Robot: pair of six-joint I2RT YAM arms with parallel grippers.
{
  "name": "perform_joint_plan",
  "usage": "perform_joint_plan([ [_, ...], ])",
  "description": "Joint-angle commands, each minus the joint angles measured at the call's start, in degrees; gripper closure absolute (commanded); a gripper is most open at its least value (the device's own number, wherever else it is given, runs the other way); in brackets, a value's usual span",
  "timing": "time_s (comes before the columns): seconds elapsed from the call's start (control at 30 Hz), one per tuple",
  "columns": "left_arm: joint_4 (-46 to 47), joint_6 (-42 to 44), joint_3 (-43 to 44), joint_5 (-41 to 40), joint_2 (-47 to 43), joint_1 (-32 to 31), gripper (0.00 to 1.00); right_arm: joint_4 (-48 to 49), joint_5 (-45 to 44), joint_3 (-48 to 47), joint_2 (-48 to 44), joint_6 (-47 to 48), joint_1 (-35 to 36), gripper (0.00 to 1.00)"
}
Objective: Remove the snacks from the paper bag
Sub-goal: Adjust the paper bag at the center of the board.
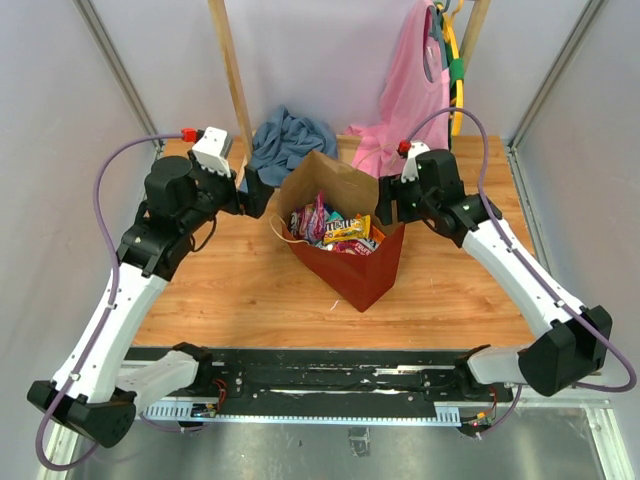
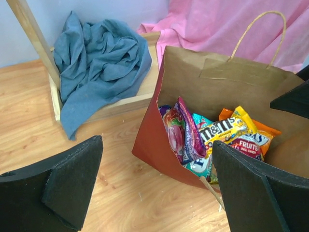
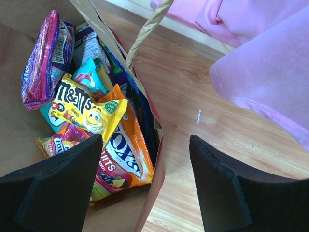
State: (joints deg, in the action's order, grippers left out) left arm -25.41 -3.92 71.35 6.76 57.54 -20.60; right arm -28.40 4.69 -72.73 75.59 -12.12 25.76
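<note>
Paper bag wall stood between fingers of the released right claw (left claw likewise released, across the bag from it); snacks colourful, shiny, heaped inside.

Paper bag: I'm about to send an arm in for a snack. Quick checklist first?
1. Paper bag mouth open: ok.
2. Snacks exposed, M&M's packet on top: ok.
3. Left gripper open, empty: ok.
4. Right gripper open, empty: ok.
5. Right gripper clear of the bag: not ok, its jaws straddle the wall's edge.
6. Twine handle clear of the right gripper: cannot tell.
</note>
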Motion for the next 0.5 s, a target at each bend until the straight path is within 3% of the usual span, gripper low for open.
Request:
perform_joint_plan([
  [0.0, -0.3, -1.7, 1.7, -1.7, 1.1, 0.0, 0.00, -1.2, 1.3, -2.7, 1.0, 1.1, 0.7, 0.26],
  [0.1, -0.2, -2.3, 2.1, -3.2, 1.0, 0.1, 0.00, -1.1, 1.2, -2.8, 1.0, 1.4, 0.7, 0.25],
  [0.3, -2.8, -0.2, 3.3, 1.7, 4.6, 0.2, 0.00, -0.6, 2.1, -2.9, 1.9, 1.5, 0.8, 0.29],
  [0.47, 0.9, -1.0, 0.3, 2.1, 3.4, 0.2, 0.00, -0.1, 3.2, -3.5, 2.5, 1.5, 0.8, 0.47],
])
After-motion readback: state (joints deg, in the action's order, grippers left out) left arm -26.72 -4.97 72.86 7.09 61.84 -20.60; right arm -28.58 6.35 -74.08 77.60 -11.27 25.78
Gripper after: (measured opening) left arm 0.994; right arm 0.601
